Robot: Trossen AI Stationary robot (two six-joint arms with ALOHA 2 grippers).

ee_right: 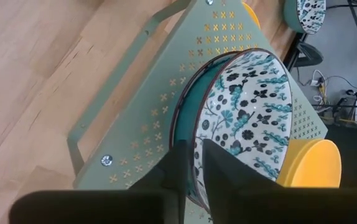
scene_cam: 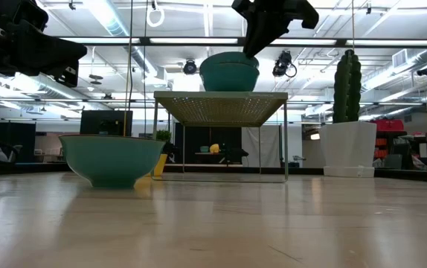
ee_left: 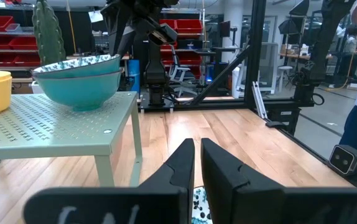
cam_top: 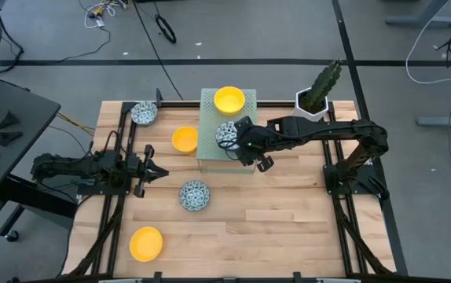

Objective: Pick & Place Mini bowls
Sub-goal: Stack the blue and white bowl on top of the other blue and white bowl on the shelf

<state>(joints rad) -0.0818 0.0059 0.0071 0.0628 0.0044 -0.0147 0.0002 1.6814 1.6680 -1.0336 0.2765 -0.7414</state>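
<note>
Blue-patterned bowl (cam_top: 226, 134) rim is pinched by the outstretched right gripper (cam_top: 237, 140).

4 bowls (cam_top: 227, 134) on stand (cam_top: 210, 153)

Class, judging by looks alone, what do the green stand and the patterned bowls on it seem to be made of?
Green stand: probably painted sheet metal, matte, punched with small cross-shaped holes, with a screw at its corner. Patterned bowls: likely glazed ceramic, with a smooth inside and printed blue pattern, though plastic cannot be ruled out.

Bowls come in plain bright yellow (cam_top: 229, 100) or white with dense blue-teal florals (ee_right: 247, 118). Stand (cam_top: 210, 149) is pale green, surface (cam_top: 288, 212) light wood.
</note>
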